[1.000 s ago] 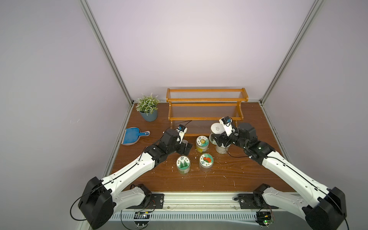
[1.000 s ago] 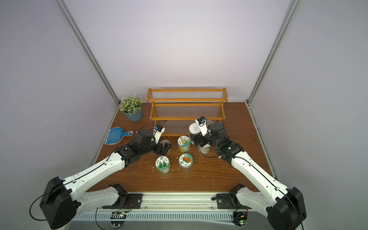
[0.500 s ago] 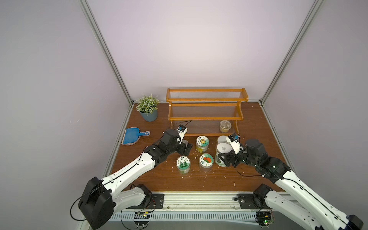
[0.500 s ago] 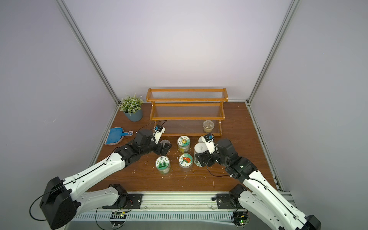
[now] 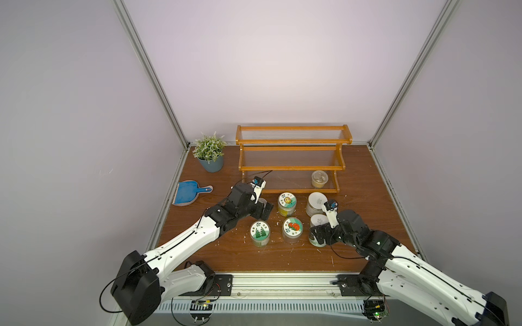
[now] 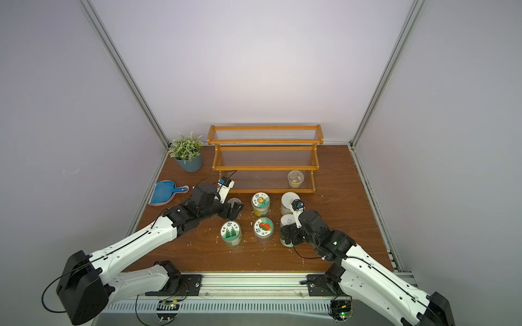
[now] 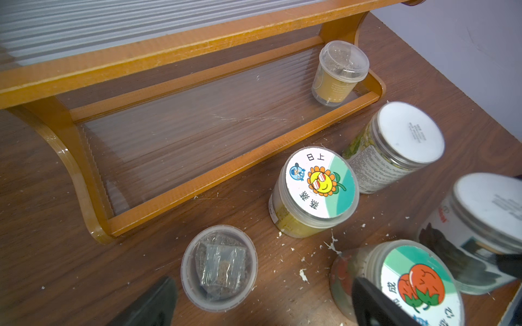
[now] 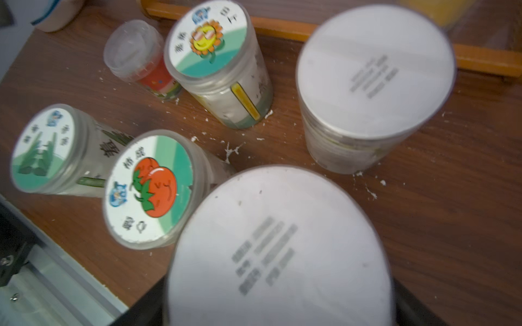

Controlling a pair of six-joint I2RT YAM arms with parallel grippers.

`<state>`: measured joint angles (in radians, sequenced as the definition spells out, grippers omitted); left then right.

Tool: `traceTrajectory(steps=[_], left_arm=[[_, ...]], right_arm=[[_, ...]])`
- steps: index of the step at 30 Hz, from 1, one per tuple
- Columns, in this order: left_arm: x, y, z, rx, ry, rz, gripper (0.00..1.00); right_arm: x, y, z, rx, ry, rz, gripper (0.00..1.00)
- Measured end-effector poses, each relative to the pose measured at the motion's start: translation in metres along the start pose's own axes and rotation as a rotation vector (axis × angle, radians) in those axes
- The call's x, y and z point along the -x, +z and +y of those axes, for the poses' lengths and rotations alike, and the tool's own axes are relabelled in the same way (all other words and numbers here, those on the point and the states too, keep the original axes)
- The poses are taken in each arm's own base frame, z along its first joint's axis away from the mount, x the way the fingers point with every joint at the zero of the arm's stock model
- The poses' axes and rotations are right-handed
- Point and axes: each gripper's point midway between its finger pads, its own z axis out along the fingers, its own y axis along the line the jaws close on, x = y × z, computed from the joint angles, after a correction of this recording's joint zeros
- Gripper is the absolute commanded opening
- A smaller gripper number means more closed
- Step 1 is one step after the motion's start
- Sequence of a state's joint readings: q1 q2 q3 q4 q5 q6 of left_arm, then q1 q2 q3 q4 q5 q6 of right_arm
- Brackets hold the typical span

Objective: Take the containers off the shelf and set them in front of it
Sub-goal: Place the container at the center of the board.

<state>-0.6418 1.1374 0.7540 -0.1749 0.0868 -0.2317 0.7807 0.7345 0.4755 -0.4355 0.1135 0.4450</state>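
Right gripper (image 5: pixel 317 236) drew white-lidded jar (image 5: pixel 318 219) forward from the shelf (image 5: pixel 293 142).

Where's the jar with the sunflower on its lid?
In both top views the sunflower jar stands just in front of the shelf, a small clear tub to its left and a white-lidded jar to its right.

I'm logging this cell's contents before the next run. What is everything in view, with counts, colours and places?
shelf: one, orange-brown frame, clear tiers, back of table.
shelf tub: one, clear, lowest tier, right end.
picture-lid jars: three, in front of shelf: sunflower jar, tomato jar, green-leaf jar.
far white-lid jar: one, standing free in front of shelf.
near white-lid jar: one, in right gripper.
small tub: one, clear, on table under left gripper.
plant pot: one, blue-grey, left of shelf.
dustpan: one, blue, table's left edge.
table: one, brown wood.
left gripper: open.
right gripper: gripping near white-lid jar.
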Motion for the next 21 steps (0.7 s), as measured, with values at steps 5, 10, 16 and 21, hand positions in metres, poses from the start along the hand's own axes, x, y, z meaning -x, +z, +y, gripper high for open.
traceTrajectory(steps=[5,10,16,21], left_arm=[[0.0000,0.0004,-0.0012,-0.007,0.000,0.000,1.00],[0.0010,0.0016,-0.0022,-0.013,0.000,-0.003,1.00],[-0.0003,0.0034,-0.0032,-0.020,0.000,0.003,1.00],[-0.0011,0.0044,-0.0037,-0.023,0.000,0.006,1.00]], right_arm=[[-0.0010,0.0028,-0.0020,-0.049,0.010,-0.030,0.84],[0.0003,0.0052,-0.0006,-0.057,0.032,-0.084,0.84],[-0.0028,0.0017,-0.0004,-0.093,0.010,-0.106,0.89],[-0.0042,0.0009,-0.0026,-0.121,0.003,-0.113,0.94]])
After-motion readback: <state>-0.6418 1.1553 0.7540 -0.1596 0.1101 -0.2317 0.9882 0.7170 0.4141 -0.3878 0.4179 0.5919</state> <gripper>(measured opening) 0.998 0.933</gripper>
